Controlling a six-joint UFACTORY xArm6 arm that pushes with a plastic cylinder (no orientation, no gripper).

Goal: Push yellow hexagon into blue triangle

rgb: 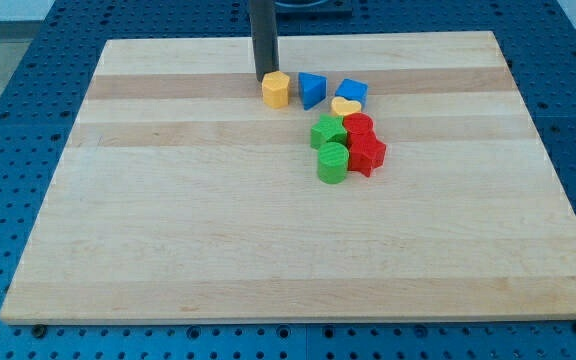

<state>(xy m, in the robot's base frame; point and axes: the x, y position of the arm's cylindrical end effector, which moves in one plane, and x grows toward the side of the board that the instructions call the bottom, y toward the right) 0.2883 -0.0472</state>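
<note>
My tip [266,77] sits at the end of the straight dark rod [264,38], which comes down from the view's top. There is no claw on this arm, so nothing opens, closes or holds; the rod ends bare, and its tip rests on the wooden board [168,220] touching or just beside the yellow hexagon [276,89], at about 11 o'clock from that block.

The yellow hexagon lies in the upper middle of the board. The blue triangle [312,90] is just beside it at 3 o'clock, with a very narrow gap or none; I cannot tell which.

A blue cube-like block [352,91] lies at 3 o'clock from the triangle, slightly apart. A yellow heart [345,106] sits at 7 o'clock from that blue block, touching or nearly so.

Below the heart is a tight cluster: a green star-like block [327,131], a red cylinder [359,125] at its 3 o'clock, a red star-like block [367,154] at 6 o'clock from the red cylinder, and a green cylinder [332,162] at 6 o'clock from the green star-like block.

The board rests on a blue perforated table [8,80].
</note>
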